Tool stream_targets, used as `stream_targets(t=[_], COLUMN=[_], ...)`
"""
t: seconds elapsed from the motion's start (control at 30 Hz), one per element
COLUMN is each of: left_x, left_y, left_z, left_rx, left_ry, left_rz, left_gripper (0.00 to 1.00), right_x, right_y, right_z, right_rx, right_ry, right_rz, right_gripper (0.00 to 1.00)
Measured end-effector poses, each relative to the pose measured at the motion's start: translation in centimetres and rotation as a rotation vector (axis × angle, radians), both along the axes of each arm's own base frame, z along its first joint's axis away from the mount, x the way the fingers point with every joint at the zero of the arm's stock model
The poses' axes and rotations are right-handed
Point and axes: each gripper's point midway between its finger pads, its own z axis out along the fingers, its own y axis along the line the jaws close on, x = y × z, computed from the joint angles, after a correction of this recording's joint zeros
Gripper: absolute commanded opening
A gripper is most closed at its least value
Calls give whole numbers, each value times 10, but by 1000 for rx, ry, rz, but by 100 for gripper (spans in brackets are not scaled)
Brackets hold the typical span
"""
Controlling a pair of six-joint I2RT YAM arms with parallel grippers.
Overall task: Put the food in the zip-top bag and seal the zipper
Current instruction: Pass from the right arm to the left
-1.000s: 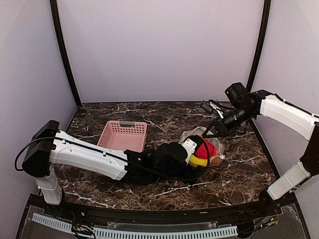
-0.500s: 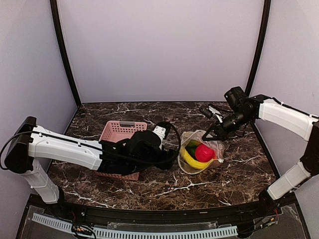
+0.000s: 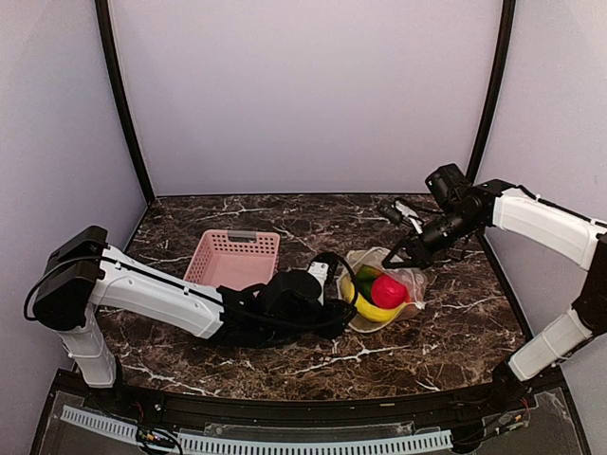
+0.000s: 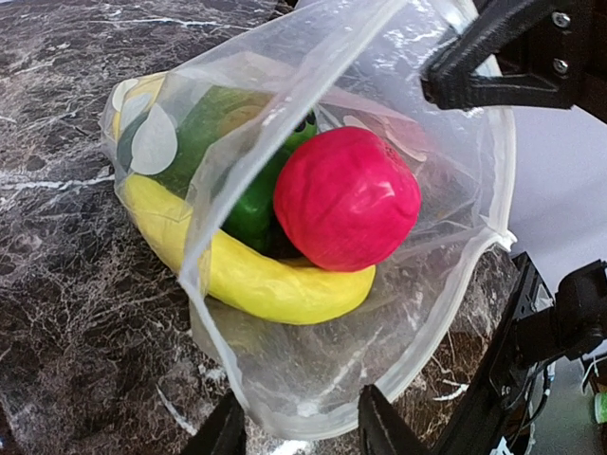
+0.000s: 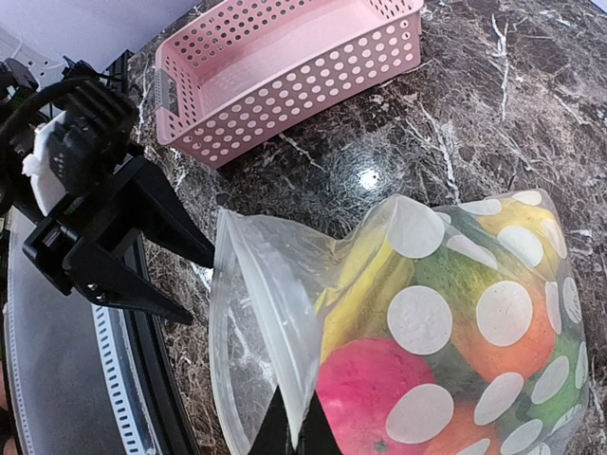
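Observation:
The zip-top bag (image 3: 382,290) lies right of centre with its mouth open toward my left arm. Inside it is the food: a magenta-red piece (image 4: 347,197), a yellow banana (image 4: 254,278), green pieces (image 4: 248,201) and an orange piece (image 5: 503,327). My left gripper (image 4: 303,434) is open, its fingers (image 4: 226,432) straddling the bag's lower lip without pinching it. My right gripper (image 5: 297,428) is shut on the upper lip at the zipper (image 5: 254,289) and holds the mouth up. In the top view the right gripper (image 3: 393,259) sits at the bag's far edge.
A pink slotted basket (image 3: 234,258) stands left of the bag, just behind my left forearm. The dark marble table (image 3: 446,332) runs to side walls and a black rail along the near edge.
The left gripper pulled back from the bag's mouth toward the basket, then came back to the bag's near lip with narrower jaws. The red piece now lies in the bag. The right gripper held still.

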Motion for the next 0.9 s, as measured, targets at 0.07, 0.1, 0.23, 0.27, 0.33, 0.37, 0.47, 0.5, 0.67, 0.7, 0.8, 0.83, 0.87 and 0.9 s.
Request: stream_targets(t=[0.07,0.1,0.23,0.27,0.33,0.37,0.47,0.5,0.67,0.7,0.8,0.83,0.87,0.9], left_x=[2,3,12,14,19,22,25,26,21,19,11,10,9,8], left_y=[-1,-1,-1,-2,-4,-5,-9,-10,-17,-16,-12,-10,-9,-7], left_z=[-4,-6,-13,-14,-17,-18,-17,-15,6,15,47,58,68,77], left_rx=[-5,-5,-14,-18,-25,-30,-56,-67,-137,-153,-207,-228,-248,-268], left_ry=[14,20,43,49,56,57,65,64,64,57,30,22,14,9], left_rz=[20,29,73,81,91,92,79,70,39,38,37,42,45,48], left_gripper=[36,34,29,25,18,15,5,2,1,1,1,1,1,1], right_x=[-2,-3,-5,-6,-6,-7,-10,-11,-16,-16,-17,-18,-18,-18], right_y=[0,0,0,0,-1,-1,-3,-4,-6,-7,-8,-8,-8,-8], right_z=[2,4,10,11,13,14,14,13,12,14,30,37,46,55], right_rx=[2,4,10,11,13,12,4,-3,-47,-49,-42,-34,-26,-16], right_ry=[-5,-9,-21,-24,-30,-31,-31,-31,-39,-44,-82,-96,-115,-138], right_rz=[2,3,6,6,6,5,7,10,20,20,24,25,27,27], right_gripper=[0,0,0,0,0,0,0,0,13,16,26,30,33,36])
